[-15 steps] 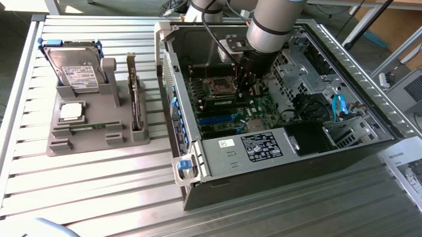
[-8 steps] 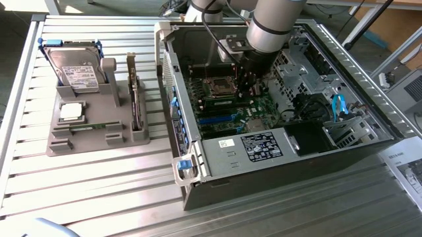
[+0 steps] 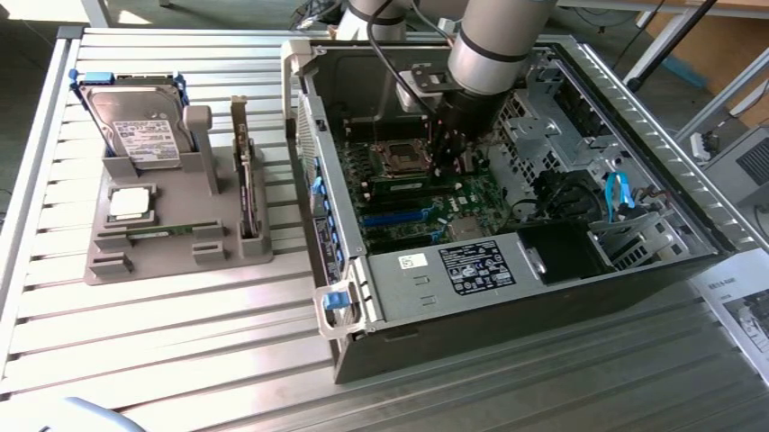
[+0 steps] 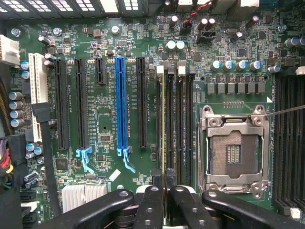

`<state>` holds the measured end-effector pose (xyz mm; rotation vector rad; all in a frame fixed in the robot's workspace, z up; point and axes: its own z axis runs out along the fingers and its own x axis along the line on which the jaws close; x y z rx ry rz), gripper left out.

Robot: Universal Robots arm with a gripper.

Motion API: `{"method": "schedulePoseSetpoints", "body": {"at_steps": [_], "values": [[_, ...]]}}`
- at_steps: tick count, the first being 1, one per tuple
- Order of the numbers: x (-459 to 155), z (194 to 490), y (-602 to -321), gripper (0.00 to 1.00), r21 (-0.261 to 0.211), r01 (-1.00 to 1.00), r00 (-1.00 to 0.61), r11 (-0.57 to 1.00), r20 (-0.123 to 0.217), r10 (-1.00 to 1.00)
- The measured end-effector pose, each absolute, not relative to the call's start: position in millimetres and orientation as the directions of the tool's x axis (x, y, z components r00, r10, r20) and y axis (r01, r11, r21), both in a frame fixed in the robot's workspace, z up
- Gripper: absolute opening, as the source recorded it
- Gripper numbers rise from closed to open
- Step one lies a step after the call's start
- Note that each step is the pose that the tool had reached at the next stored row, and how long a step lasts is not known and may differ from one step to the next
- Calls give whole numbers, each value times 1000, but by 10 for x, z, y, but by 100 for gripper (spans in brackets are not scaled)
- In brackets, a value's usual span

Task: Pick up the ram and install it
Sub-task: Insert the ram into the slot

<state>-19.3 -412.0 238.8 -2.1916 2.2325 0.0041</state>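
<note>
In the wrist view I look straight down the ram [image 4: 163, 125], a thin green edge running along the row of black memory slots [image 4: 181, 124] on the motherboard [image 4: 105, 95]. My gripper [image 4: 164, 183] is shut on its near end, with black fingers [image 4: 151, 202] on both sides. The stick lines up with the slot nearest the black and blue expansion slots [image 4: 120, 102]. Whether it sits fully in that slot I cannot tell. In the exterior view the gripper [image 3: 453, 160] reaches down into the open computer case [image 3: 360, 297], beside the empty CPU socket [image 3: 401, 158].
The CPU socket [image 4: 234, 150] lies close beside the memory slots. A grey fixture [image 3: 157, 243] at the exterior view's left holds a hard drive [image 3: 144, 130], an upright expansion card [image 3: 245, 175] and a square chip [image 3: 130, 202]. Blue cables [image 3: 619, 193] and a drive cage fill the case's other side.
</note>
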Motion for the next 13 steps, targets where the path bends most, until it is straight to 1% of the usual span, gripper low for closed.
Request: {"method": "schedulePoseSetpoints", "body": {"at_steps": [13], "values": [[-193,2373,-4120,12,-7,-1000,-18,19,-11,-1000]]}}
